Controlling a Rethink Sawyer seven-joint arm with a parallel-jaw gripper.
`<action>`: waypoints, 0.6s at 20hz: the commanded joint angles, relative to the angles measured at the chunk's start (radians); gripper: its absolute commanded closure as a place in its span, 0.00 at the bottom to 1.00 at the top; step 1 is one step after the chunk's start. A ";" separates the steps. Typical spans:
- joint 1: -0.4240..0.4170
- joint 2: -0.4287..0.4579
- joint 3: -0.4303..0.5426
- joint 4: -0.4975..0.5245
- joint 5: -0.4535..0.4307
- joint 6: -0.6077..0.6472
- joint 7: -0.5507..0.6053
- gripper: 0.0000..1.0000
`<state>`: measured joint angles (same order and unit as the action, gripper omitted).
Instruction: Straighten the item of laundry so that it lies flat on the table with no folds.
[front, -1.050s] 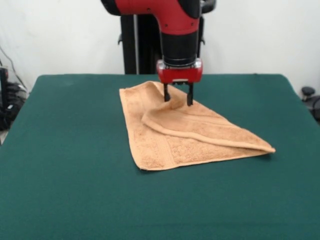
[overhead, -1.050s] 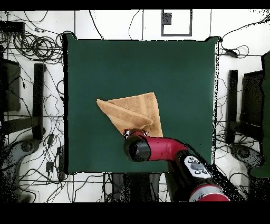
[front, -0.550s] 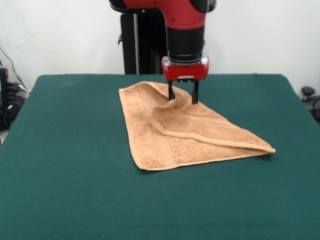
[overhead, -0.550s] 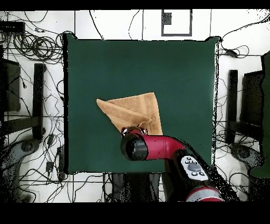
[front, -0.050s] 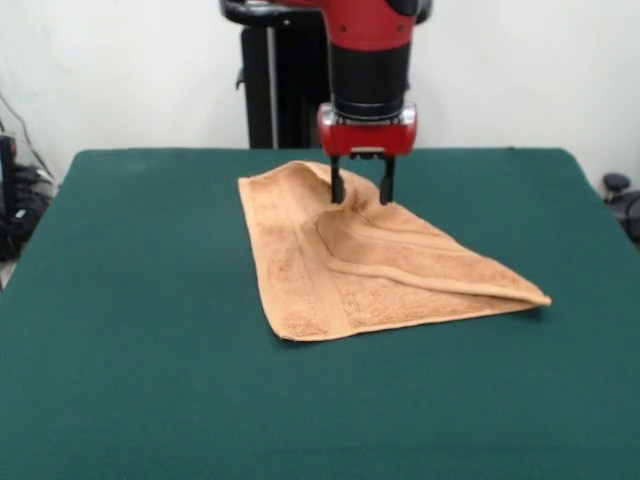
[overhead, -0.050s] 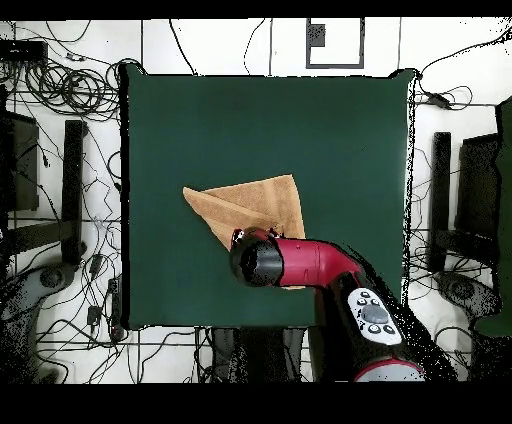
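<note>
Gripper (front, -0.050s: 359, 190) rises at towel's folded flap near the far edge

Compared with a second ago, the gripper sits higher and nearer the front camera, its black fingers (front, -0.050s: 337, 186) apart and at the raised cloth; the flap's fold line below it has slid back, baring more of the layer beneath. Overhead, the arm (overhead, -0.050s: 300, 262) covers more cloth.

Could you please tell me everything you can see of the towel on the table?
The towel is tan-orange terry with woven border bands. It lies on the green table, folded over itself into a rough triangle, one point toward the front view's right. The open gripper straddles a raised ridge at its far edge. No label shows.
</note>
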<state>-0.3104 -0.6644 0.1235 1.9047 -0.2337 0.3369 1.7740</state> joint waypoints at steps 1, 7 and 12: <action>0.025 0.000 0.111 -0.109 0.063 0.125 0.064 0.00; 0.054 -0.014 0.091 -0.089 0.064 0.100 0.104 0.00; 0.069 0.006 0.075 -0.106 0.056 0.080 0.106 0.00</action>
<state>-0.2834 -0.6938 0.1238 1.8427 -0.2122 0.3757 1.7740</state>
